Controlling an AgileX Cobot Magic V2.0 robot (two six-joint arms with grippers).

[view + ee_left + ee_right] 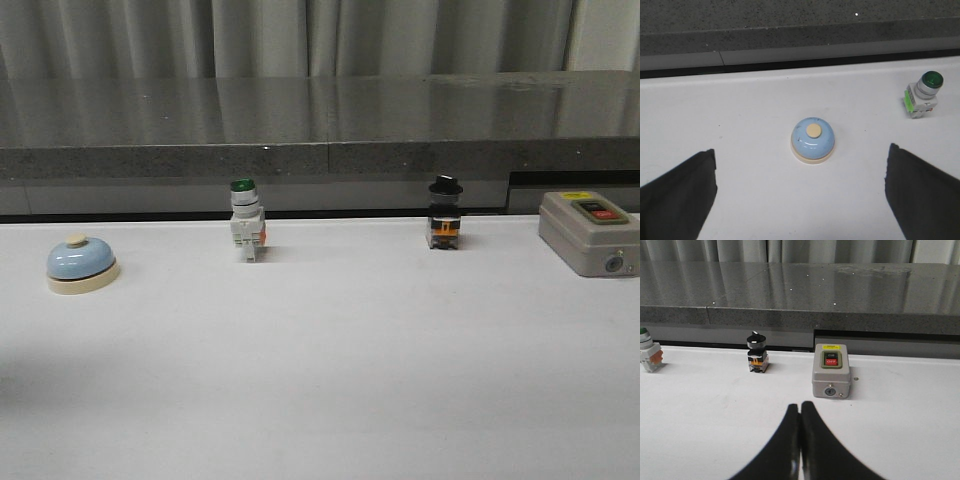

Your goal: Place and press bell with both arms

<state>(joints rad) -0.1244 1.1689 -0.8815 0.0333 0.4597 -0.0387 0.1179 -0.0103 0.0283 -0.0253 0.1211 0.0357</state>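
Bare white table [330,380] all around the bell [82,262], open to reach. 3 obstacles line the back edge: green-capped switch [246,232], black-knobbed switch [445,212], grey switch box [590,232].

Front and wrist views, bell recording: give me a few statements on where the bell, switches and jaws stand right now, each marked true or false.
1. The bell sits at the left end of the white table, untouched. True.
2. The left gripper has its jaws closed on the bell. False: the jaws stand wide apart, with the bell between and beyond them, touching neither.
3. The right gripper has its jaws together, holding nothing. True.
4. The green-capped switch stands right of the black-knobbed switch. False: in the front view it stands to the left.
5. The grey ON/OFF box sits next to the bell. False: it is at the table's far right.
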